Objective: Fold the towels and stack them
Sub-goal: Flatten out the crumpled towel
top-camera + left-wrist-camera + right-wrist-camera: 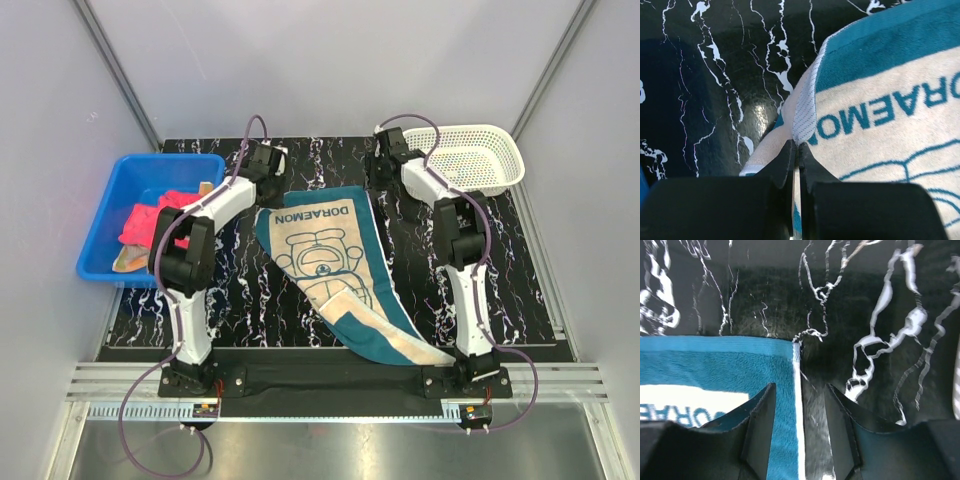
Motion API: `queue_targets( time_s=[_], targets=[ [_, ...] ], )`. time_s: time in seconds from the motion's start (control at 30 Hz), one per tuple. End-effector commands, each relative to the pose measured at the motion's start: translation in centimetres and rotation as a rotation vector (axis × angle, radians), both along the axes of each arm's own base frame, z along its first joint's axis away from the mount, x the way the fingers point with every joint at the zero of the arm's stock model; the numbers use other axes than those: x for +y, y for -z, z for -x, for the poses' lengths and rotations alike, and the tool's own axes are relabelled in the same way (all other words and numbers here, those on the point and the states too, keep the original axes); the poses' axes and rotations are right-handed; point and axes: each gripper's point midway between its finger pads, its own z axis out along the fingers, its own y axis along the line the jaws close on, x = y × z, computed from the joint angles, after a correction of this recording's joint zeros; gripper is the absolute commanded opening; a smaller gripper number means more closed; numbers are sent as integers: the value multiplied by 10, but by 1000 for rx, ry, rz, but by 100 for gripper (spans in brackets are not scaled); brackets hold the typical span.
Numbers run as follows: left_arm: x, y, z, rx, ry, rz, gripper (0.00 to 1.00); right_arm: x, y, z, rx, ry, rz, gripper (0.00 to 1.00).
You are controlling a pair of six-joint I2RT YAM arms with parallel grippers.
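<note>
While my left pincer was pinched tight on a bunched corner of the teal towel, cloth filled the seam between its jaws and the printed lettering lay just to their right. My right pincer stood half spread and held nothing. The towel's other far corner lay flat beneath it, its white edge running between the fingers, one finger over cloth and the other over the bare black marbled table. Well to the left of my left pincer, the pink-red towel and the orange-peach towel lay in a blue bin.
</note>
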Motion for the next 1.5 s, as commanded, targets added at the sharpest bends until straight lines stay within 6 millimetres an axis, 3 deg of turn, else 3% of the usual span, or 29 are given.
queue_targets(
  time_s=[0.0, 0.23, 0.8, 0.93, 1.07, 1.1, 1.17, 1.27, 1.3, 1.37, 1.4, 1.47],
  targets=[
    [-12, -10, -15, -30, 19, 35, 0, 18, -17, -18, -92, -123, 8, 50],
    [-6, 0, -21, -23, 6, 20, 0, 14, 21, -25, -29, -129, 60, 49],
    [-5, -2, -24, -34, -14, 52, 0, 26, 55, -9, 17, -169, 197, 40],
    [-7, -2, -24, -33, -14, 58, 0, 31, 62, -6, 31, -187, 197, 31],
    [-7, -5, -26, -38, -16, 65, 0, 32, 55, -11, 8, -190, 200, 9],
    [-8, -8, -25, -44, -14, 69, 0, 31, 48, -13, -5, -185, 201, 0],
    [-9, -14, -26, -45, -10, 72, 0, 29, 35, -15, -24, -172, 209, 0],
    [-8, -33, -23, -63, -9, 74, 0, 24, -14, -20, -100, -134, 211, 0],
    [-7, -54, -23, -102, -9, 86, 0, 21, -49, -20, -150, -116, 200, 0],
    [-6, -79, -18, -138, 1, 97, 0, 15, -89, -16, -203, -84, 204, 0],
    [-4, -108, -14, -190, 3, 110, 0, 10, -131, -9, -262, -68, 190, 0],
    [-5, -142, -6, -239, 35, 124, 0, 2, -171, 3, -312, -45, 185, 0]
  ],
)
